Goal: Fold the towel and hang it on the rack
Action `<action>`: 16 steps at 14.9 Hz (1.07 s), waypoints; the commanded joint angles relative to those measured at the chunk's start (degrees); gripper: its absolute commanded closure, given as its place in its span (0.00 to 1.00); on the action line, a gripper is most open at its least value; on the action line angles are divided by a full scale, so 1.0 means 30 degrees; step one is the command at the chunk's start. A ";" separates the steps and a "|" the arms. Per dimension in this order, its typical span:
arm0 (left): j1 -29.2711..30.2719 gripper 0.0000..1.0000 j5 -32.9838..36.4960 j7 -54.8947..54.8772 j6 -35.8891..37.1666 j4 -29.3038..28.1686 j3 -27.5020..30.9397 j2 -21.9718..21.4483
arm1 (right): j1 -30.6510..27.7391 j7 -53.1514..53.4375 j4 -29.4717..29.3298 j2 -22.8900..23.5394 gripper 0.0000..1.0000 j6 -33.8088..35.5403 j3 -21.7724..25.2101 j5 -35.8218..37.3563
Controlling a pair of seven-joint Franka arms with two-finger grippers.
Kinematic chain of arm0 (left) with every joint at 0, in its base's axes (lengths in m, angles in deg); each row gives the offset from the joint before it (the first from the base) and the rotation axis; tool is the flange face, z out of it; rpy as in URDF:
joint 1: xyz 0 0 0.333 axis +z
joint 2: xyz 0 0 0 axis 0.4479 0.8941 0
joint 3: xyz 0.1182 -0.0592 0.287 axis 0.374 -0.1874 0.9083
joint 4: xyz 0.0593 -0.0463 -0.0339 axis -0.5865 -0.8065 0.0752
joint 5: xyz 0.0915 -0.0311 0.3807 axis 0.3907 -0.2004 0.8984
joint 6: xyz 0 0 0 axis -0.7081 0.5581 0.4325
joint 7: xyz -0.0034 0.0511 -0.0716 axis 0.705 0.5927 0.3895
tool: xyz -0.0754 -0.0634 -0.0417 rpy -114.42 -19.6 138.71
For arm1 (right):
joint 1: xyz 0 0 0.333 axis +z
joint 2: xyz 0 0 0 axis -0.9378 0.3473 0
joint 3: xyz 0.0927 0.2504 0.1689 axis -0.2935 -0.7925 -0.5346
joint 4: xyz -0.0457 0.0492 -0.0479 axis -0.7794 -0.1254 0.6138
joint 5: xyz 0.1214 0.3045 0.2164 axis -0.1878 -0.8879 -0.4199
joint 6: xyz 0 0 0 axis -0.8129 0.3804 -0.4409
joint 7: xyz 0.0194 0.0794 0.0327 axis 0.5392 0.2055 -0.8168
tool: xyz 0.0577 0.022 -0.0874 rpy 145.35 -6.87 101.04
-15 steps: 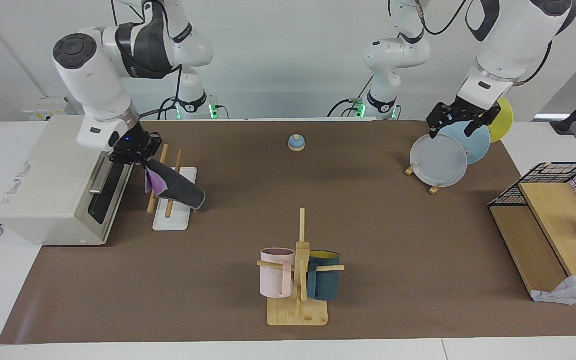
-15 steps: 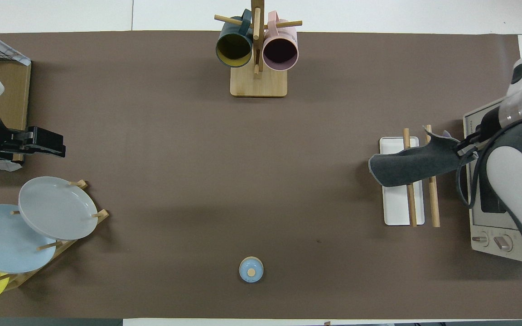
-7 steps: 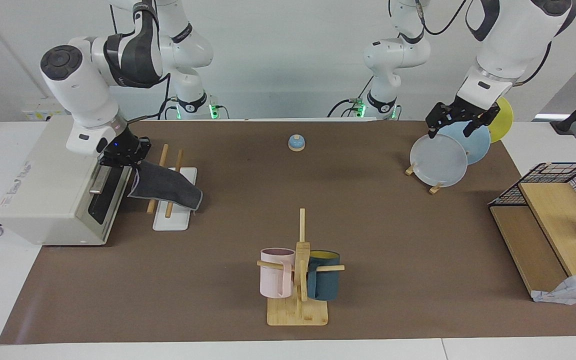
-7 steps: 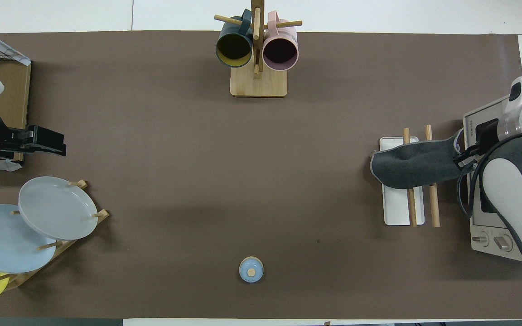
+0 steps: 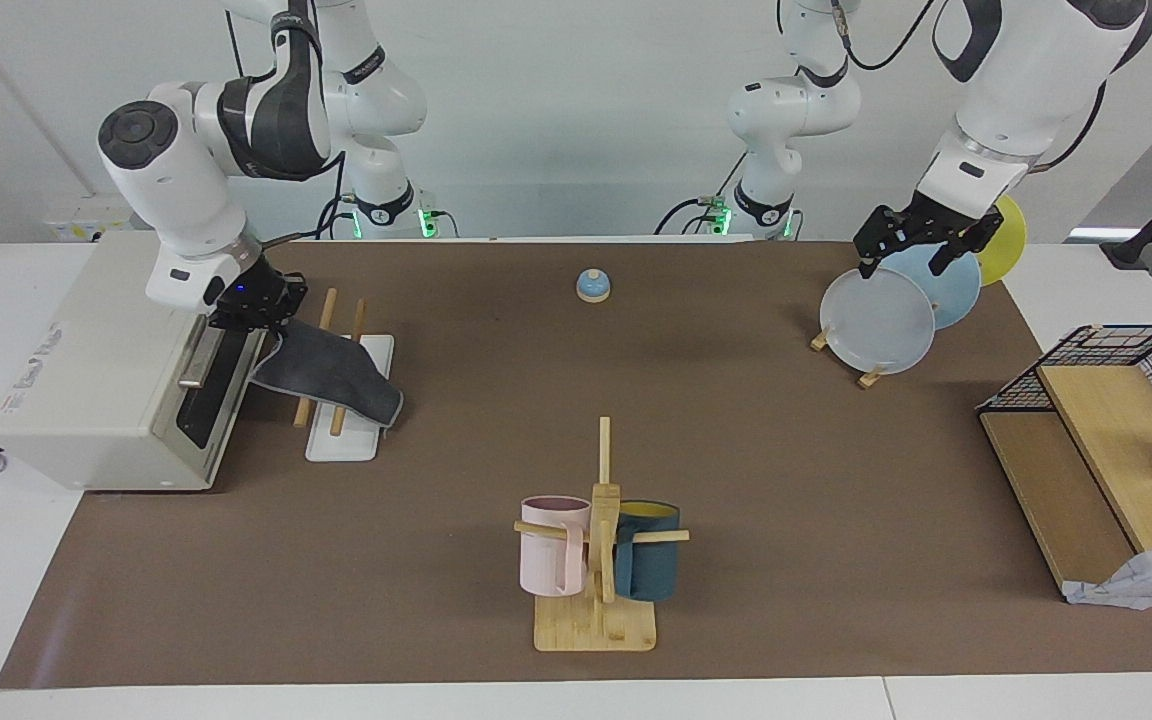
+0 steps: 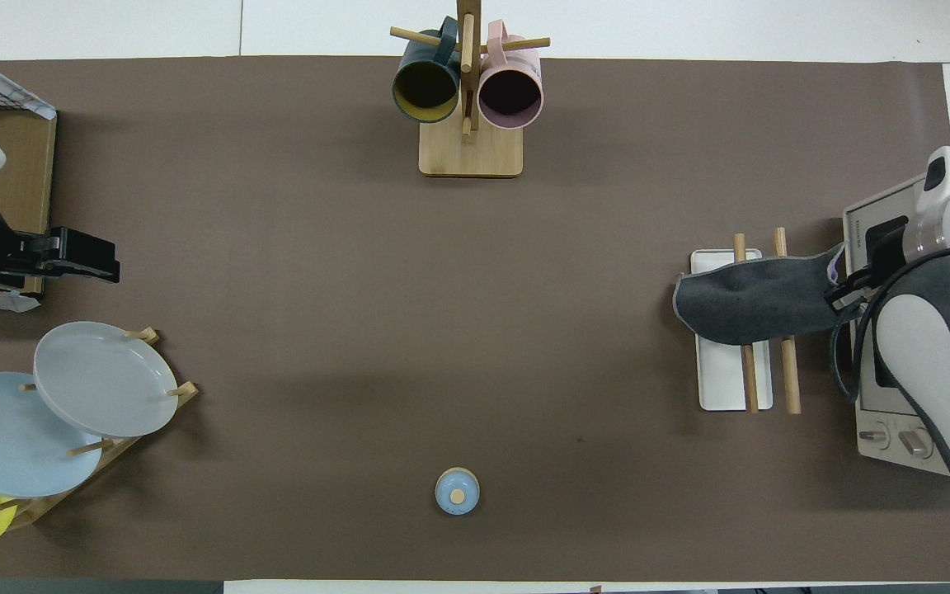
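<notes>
Grey towel (image 5: 328, 372) lying draped across both wooden rods of rack (image 5: 348, 440), at right arm's end of table, beside white toaster oven (image 5: 96, 370). Right gripper (image 5: 258, 312) pinching towel's edge nearest oven, fingers clamped tight on cloth. Left gripper (image 5: 914, 250) waiting over plate stand (image 5: 876, 318), jaws spread wide, gripping nothing. Lettering on oven showing in both views, too small for reading. Mug tree (image 5: 598, 560) standing near table's edge, midway along.
</notes>
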State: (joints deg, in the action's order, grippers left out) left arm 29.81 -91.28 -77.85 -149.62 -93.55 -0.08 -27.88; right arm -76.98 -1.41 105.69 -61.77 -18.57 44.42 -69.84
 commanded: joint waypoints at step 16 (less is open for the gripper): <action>-0.0072 0.00 -0.0086 -0.0046 -0.0331 -0.0537 0.0167 -0.0474 | -0.1170 -0.0385 0.2495 -0.1040 0.00 -0.2060 -0.0190 0.0169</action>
State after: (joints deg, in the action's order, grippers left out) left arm 29.81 -91.28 -77.85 -149.66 -93.55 -0.08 -27.88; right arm -79.90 -2.68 111.91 -63.57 -23.98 44.23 -69.84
